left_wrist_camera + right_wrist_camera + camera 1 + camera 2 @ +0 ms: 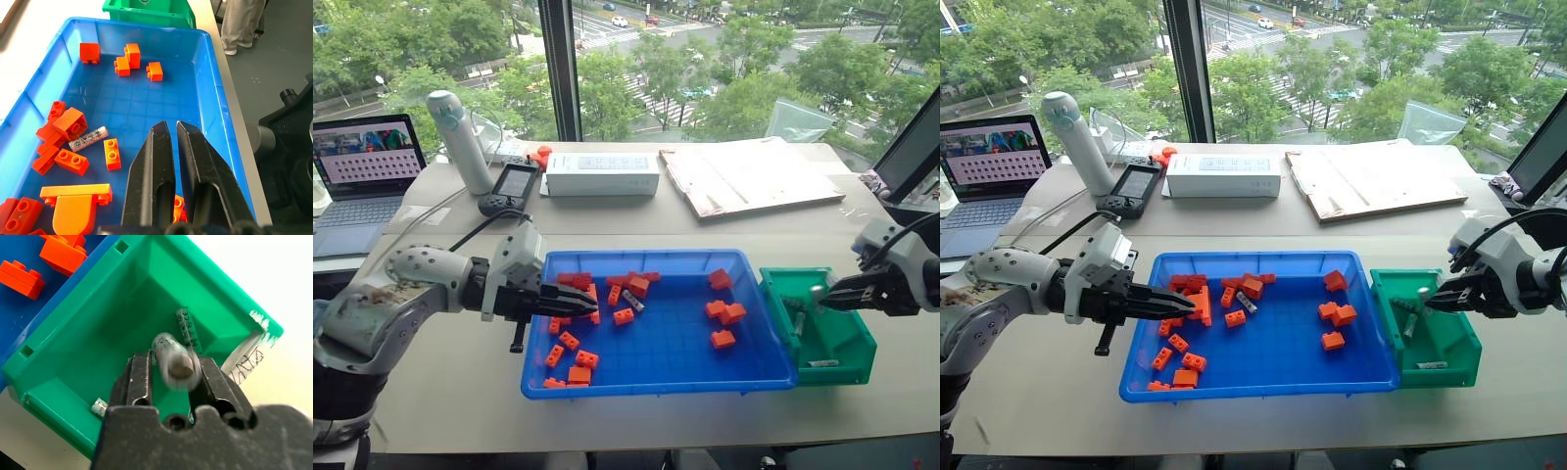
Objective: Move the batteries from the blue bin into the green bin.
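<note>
One battery (88, 138) remains in the blue bin (759, 377), lying flat on the floor among the orange blocks (722, 313), toward the bin's far wall and left of its middle. Its long axis runs slantwise to the bin walls. Left gripper (576, 299) hangs over the bin's left end, jaws pressed almost together with a thin slit between them, gripping nothing. From those jaws the battery lies ahead and off to the far side, near but not touching, with an orange block between.

Right gripper (168, 369) hangs over the green bin (857, 343), which sits against the blue bin's right end. Its jaws stand spread; a blurred grey battery (173, 362) sits between them, seemingly just let go and dropping. Other batteries (187, 327) already lie inside the green bin.

Judgement: left arm is far nearer the last battery; it would need to part its jaws and square them across the battery's length.
</note>
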Controlling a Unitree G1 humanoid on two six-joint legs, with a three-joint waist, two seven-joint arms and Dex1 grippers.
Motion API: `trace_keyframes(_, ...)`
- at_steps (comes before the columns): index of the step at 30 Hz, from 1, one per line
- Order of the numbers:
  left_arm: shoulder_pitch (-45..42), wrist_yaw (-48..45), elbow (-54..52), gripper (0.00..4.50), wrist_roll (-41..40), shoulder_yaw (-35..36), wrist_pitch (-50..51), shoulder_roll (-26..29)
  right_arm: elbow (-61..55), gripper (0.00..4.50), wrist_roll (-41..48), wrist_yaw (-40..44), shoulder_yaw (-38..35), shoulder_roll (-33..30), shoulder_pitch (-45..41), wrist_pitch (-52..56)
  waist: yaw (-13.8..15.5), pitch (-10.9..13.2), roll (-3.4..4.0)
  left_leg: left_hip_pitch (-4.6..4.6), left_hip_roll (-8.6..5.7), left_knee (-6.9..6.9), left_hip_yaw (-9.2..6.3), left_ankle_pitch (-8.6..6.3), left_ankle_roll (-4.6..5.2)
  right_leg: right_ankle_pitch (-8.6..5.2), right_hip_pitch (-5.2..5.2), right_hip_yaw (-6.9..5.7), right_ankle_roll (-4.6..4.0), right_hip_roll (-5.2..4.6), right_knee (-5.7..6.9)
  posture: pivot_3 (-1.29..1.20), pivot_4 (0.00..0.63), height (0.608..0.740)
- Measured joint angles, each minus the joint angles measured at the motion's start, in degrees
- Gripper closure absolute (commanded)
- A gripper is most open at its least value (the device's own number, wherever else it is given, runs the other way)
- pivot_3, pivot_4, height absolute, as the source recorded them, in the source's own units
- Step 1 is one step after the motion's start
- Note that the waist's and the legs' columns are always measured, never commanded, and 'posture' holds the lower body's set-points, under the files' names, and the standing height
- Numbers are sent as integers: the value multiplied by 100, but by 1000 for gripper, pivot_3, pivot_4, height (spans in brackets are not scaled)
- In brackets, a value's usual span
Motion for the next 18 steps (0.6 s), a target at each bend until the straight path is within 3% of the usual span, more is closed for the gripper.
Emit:
trace_keyframes(5, 240, 149, -111, 4148, -4, 40, 12, -22, 196, 22, -70, 290, 197, -153, -571, -199, -3, 1, 2, 1, 0, 0, -1, -3, -4, 0, -5, 0, 0, 0, 0, 0, 150, 740)
trace_keyframes(9, 340, 207, -185, 4148, -12, 125, 19, 2, 119, 22, 18, 309, 407, 495, -1550, -195, -70, 2, 2, 4, 3, 0, -5, -7, -12, 0, -3, -1, -3, 5, 0, 0, 150, 740)
trace_keyframes(11, 457, 212, -248, 4148, -8, 198, 26, 131, -129, 22, 210, 254, 630, 1253, -1994, -51, -115, 2, 1, 2, 5, -3, -8, -4, -8, 4, 8, -1, 4, 8, 4, 0, 150, 740)
trace_keyframes(18, 805, 377, -379, 4148, -5, 602, 181, 471, -742, 22, 607, -186, 1116, 3178, -1843, -283, -8, 3, 1, -6, -1, -6, -11, 15, 28, 3, 8, -7, 11, 9, 6, 0, 150, 740)
